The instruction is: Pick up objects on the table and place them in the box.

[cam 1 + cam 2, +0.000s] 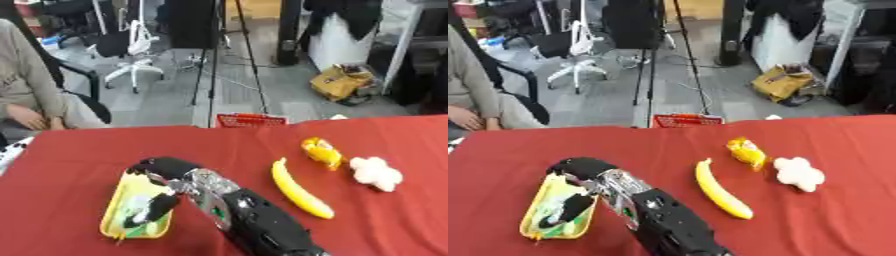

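A black and silver robot arm comes up from the lower middle of the view and bends left, so that its hand (162, 172) hangs over a shallow yellow box (116, 202) lying on the red cloth-covered tabletop (61, 165). This is the right arm. The hand's dark fingers (153, 207) reach out over the box, their tips over its green and white contents, which are too unclear to identify. The fingers are spread, not curled round anything.

To the right of the arm, well apart from the hand, lies a long yellow banana (299, 190), set slantwise with its near end toward the lower right. Just beyond its far tip sits a crumpled yellow-orange packet (322, 152). Beside that, further right, rests a white fluffy flower-shaped object (377, 173). All three lie on the tabletop outside the box, none touching the hand.
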